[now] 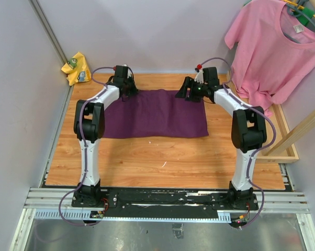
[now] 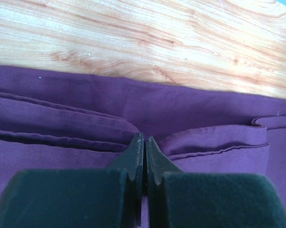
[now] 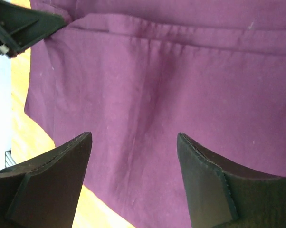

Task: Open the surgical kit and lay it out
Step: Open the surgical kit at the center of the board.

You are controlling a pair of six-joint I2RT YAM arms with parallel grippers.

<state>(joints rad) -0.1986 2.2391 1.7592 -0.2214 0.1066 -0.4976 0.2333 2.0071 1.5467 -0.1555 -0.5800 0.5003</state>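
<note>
Purple cloth wrap (image 1: 155, 112): lies flat on the wooden surface (image 1: 162, 157), in its far half, roughly centred between the two arms. It is spread as a wide rectangle with its long edges running left to right. No tray, instruments or gauze are visible; only cloth shows. Left wrist view: several folded layers with stitched hems are stacked along the far edge, and bare wood lies just beyond them.

Left arm (image 1: 89, 136): the lower link stands upright from the base, the elbow is bent, and the forearm reaches forward and inward to the wrap's far left corner. Left jaws: pressed together, tips touching. The hems on both sides draw in toward the tips, so a fold of the wrap appears to be pinched between them.

Right arm (image 1: 246, 136): mirrored pose, with the elbow high and the forearm angled inward to the far right corner of the wrap. Right jaws: spread wide and pointed down over the cloth, holding nothing. Right wrist view: smooth purple cloth fills the gap between them, a sliver of wood shows at the lower left, and the other arm's black fingertip sits in the upper left corner.

Surroundings: pink T-shirt (image 1: 275, 47) hangs at the far right, off the wrap. Yellow rag (image 1: 76, 68) lies at the far left corner, well apart from the wrap.
</note>
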